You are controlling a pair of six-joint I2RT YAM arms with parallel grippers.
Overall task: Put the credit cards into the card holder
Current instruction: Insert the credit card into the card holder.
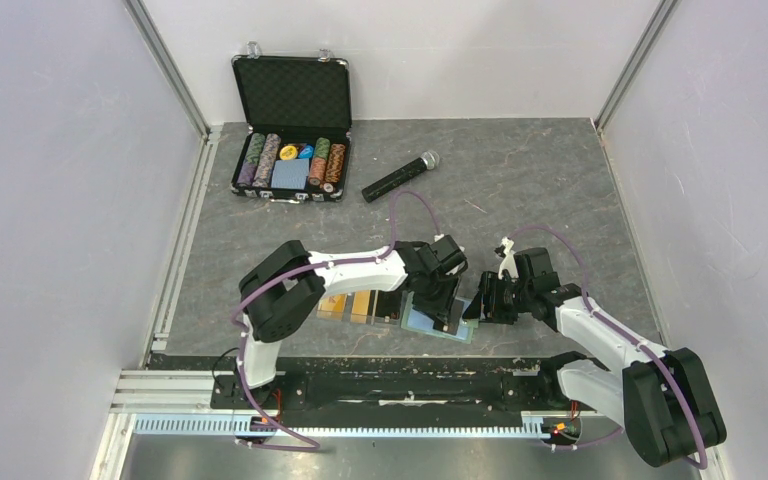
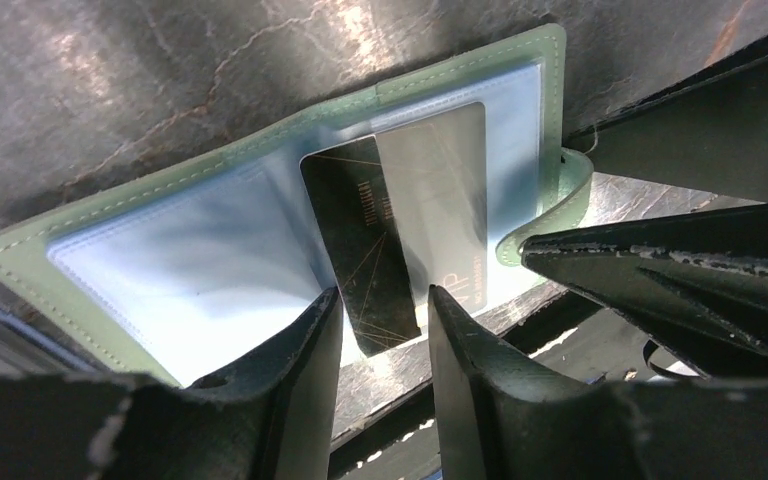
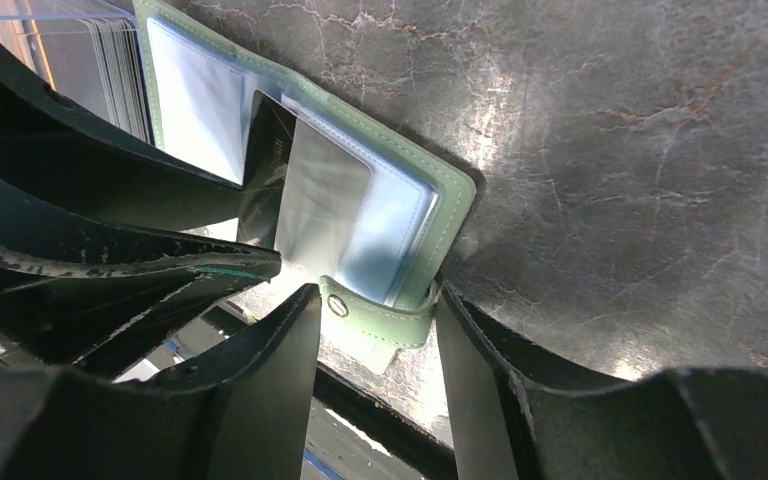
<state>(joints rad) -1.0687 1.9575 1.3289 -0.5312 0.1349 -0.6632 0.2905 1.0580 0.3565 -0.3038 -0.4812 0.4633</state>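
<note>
- The grey table (image 1: 520, 190) has all the work near its front edge, well apart from the poker chip case (image 1: 291, 130) and the microphone (image 1: 400, 176) at the back, which play no part in it
- The card holder (image 1: 430, 322) lies open and flat between the two arms, light blue inside facing up, so the opening step looks done
- The right gripper (image 3: 375, 300) appears to clasp the holder's snap tab (image 3: 380, 318) between its fingers, which would steady the holder
- The left gripper (image 2: 385, 300) has its jaws partly apart over the near end of the black card (image 2: 355, 230) and pinches nothing that shows
- The black card sits partway inside a clear pocket of the holder, with its left part sticking out toward the holder's middle fold; it probably needs a further push to seat fully
- A row of orange and gold-tan cards (image 1: 348, 305) lies just beside the holder on its left, outside it, so most of the task seems left to do
- No other card can be made out inside the holder
</note>
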